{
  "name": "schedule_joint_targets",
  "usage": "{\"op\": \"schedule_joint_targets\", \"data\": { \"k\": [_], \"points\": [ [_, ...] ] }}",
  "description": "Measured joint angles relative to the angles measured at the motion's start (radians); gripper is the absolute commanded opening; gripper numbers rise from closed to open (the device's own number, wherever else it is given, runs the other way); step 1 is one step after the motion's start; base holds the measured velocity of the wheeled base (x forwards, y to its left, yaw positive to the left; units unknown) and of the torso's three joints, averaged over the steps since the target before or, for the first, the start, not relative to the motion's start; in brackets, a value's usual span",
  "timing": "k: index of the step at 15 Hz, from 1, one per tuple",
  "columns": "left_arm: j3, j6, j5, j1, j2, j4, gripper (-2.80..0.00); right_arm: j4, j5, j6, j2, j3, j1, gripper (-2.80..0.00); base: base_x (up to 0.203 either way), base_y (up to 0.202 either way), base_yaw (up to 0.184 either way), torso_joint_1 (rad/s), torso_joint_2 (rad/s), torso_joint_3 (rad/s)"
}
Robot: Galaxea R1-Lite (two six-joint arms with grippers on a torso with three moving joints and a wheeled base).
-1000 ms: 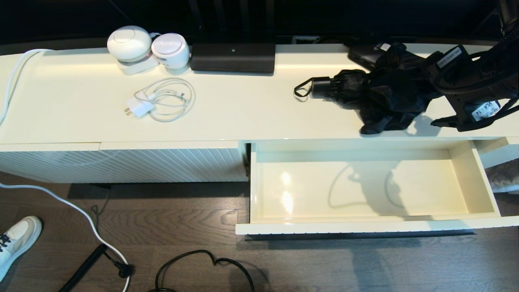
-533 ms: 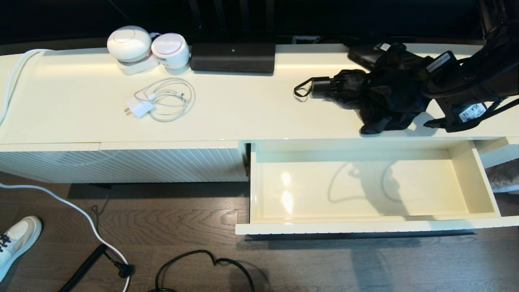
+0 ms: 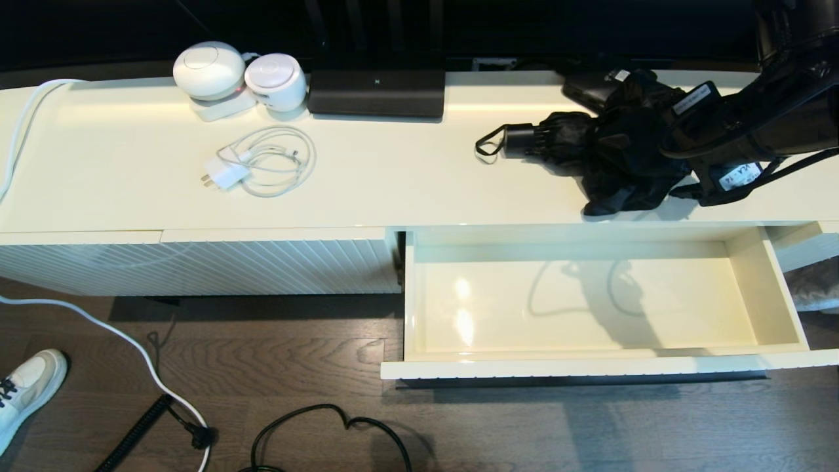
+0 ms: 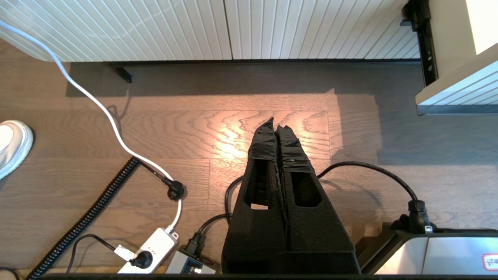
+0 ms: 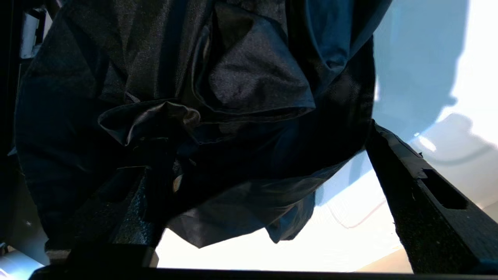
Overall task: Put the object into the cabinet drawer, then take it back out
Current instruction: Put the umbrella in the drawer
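Note:
The black folding umbrella lies on the cabinet top, with its short handle and wrist loop pointing left. My right gripper comes in from the right and is open, its fingers standing on either side of the bunched fabric at the umbrella's right end. In the right wrist view the loose fabric fills the space between the wide-apart fingers. The cream-white cabinet drawer stands pulled out below with nothing inside. My left gripper is shut and parked above the wooden floor.
A white charger with coiled cable, two round white devices and a black box sit on the cabinet top's left half. A flat black box lies behind the umbrella. Cables and a shoe are on the floor.
My right gripper has moved left along the cabinet top and closed in on the umbrella's fabric end. The umbrella and the drawer have stayed put.

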Motion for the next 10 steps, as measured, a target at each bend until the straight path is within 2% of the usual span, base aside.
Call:
{"op": "schedule_joint_targets", "data": {
  "k": [10],
  "points": [
    [0.000, -0.001, 0.000, 0.000, 0.000, 0.000, -2.80, -0.039, 0.008, -0.010, 0.045, -0.006, -0.012, 0.00, 0.000, 0.000, 0.000, 0.000, 0.00, 0.000]
  ]
}}
